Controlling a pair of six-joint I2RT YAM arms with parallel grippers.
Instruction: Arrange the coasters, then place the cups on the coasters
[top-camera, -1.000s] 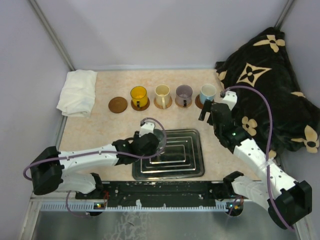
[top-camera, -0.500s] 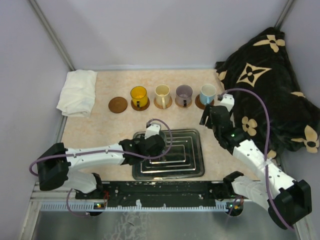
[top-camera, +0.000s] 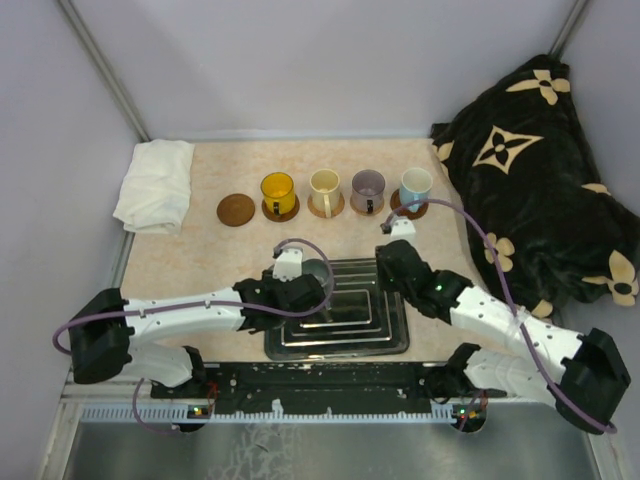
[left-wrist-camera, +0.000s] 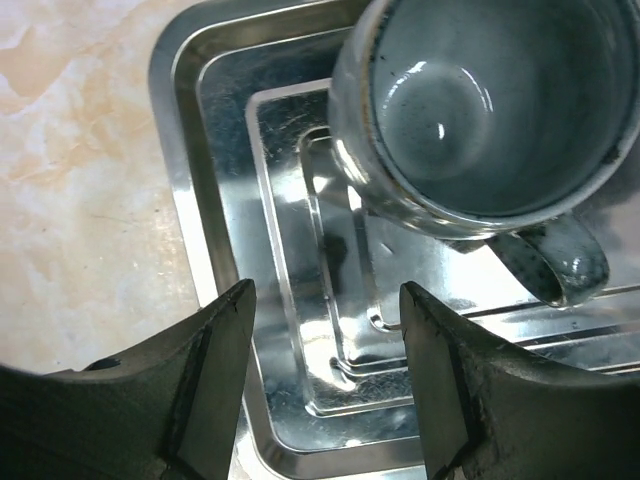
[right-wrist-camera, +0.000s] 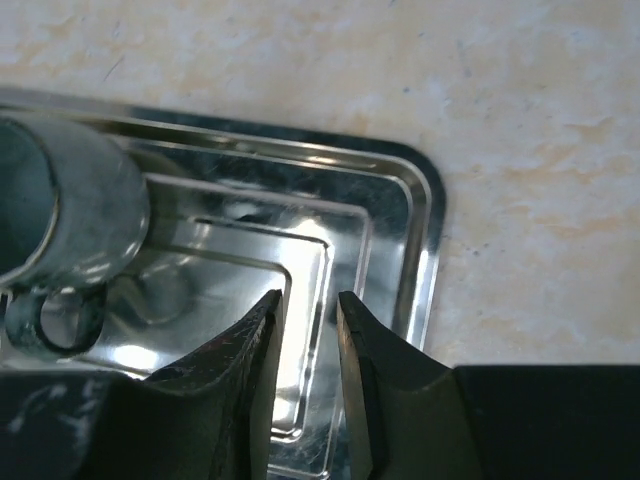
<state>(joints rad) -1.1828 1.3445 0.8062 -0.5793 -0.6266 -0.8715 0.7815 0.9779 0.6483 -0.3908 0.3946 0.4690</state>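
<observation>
A grey cup stands upright on the left back part of the ridged metal tray. My left gripper hovers just in front of it; in the left wrist view the gripper is open, and the grey cup lies beyond its fingertips, untouched. My right gripper hangs over the tray's back right corner; in the right wrist view the gripper has only a narrow gap, with nothing in it. At the back, an empty coaster lies left of the yellow cup, cream cup, purple cup and light blue cup, each on a coaster.
A folded white towel lies at the back left. A dark blanket with cream flowers is heaped along the right side. In the right wrist view the grey cup sits at the left of the tray.
My right arm has swung from beside the light blue cup down to the tray's back right corner, its jaws narrowing from wide. My left gripper shifted slightly over the tray.
</observation>
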